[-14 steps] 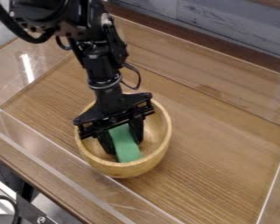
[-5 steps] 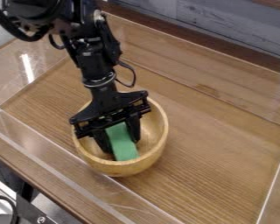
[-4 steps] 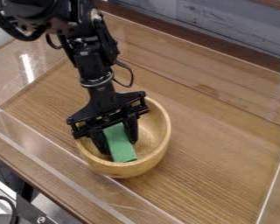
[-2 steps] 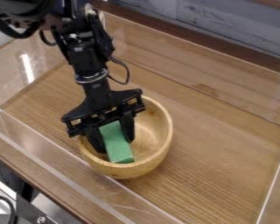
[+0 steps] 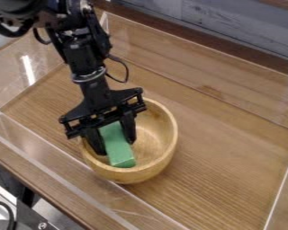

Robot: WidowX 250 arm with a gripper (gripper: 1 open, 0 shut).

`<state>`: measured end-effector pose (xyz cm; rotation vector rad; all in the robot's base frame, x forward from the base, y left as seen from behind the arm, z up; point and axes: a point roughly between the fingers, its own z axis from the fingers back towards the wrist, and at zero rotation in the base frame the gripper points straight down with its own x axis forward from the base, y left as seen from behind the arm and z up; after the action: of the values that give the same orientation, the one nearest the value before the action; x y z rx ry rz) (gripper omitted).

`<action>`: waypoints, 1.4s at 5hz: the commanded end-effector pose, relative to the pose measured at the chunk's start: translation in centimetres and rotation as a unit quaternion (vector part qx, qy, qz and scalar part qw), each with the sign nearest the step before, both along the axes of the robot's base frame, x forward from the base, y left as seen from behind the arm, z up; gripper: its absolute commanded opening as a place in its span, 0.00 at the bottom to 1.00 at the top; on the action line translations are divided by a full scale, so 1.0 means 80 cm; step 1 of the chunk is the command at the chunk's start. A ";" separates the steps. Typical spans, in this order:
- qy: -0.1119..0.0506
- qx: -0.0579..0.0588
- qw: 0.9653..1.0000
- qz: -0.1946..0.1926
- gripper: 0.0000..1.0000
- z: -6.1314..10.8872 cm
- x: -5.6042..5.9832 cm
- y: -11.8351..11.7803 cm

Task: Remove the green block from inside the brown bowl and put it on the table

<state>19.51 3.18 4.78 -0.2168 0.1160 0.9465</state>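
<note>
Camera view from above one corner: a brown wood-grain table (image 5: 219,108) edged by low clear acrylic walls (image 5: 62,193). Near the front sits a round light-brown wooden bowl (image 5: 162,148). A black robot arm (image 5: 76,45) reaches steeply down into it. Its tool (image 5: 111,133) is pinching the upper end of the green block (image 5: 118,151), which slants inside the bowl, lower end near the bowl's floor.

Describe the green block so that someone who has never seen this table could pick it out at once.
On the wood-grain table stands one round light-brown wooden bowl, near the front clear wall. Inside it, clamped by the black gripper, is the green block, a flat elongated bar. It is the only green thing here.
</note>
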 end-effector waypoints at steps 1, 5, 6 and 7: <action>-0.022 0.004 1.000 -0.003 0.00 0.015 0.005 0.009; -0.026 -0.009 1.000 0.000 0.00 0.026 -0.003 0.024; -0.027 -0.011 1.000 0.002 0.00 0.027 -0.005 0.027; -0.029 -0.014 0.999 0.005 0.00 0.029 -0.008 0.031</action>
<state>18.40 5.09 6.11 -0.2711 0.1242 0.9570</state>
